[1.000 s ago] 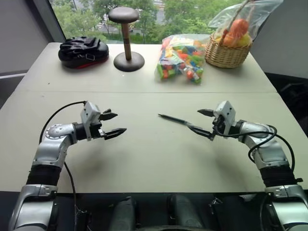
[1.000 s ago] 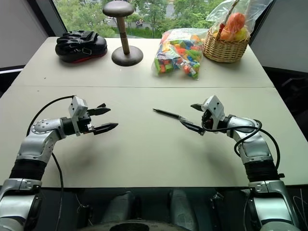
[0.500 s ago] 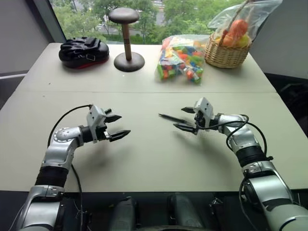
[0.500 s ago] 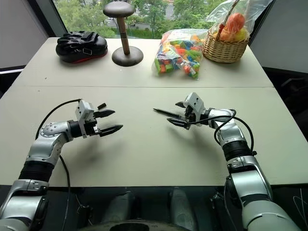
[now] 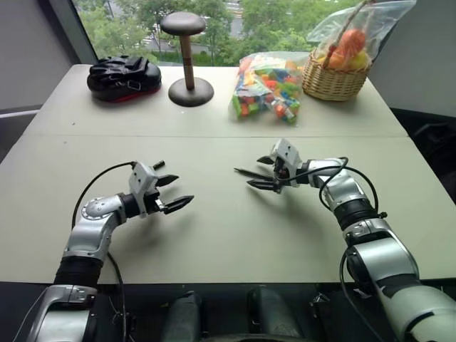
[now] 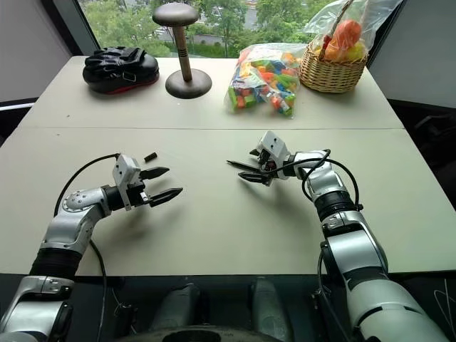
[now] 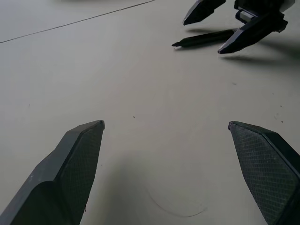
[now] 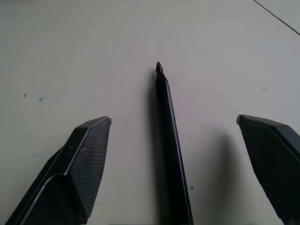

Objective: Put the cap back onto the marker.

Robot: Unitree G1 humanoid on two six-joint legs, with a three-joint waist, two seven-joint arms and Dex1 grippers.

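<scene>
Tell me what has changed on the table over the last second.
The right claw slid along the thin black marker toward its tip, jaws open on either side of it, not gripping. The left claw sank a little, open and empty. The marker and the tiny black cap lie where they were.

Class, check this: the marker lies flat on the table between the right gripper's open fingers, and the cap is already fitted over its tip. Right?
Not quite. The marker does lie flat on the table between the right gripper's open fingers, but its tip is bare, as the right wrist view shows. The cap lies loose on the table near the left gripper.
</scene>
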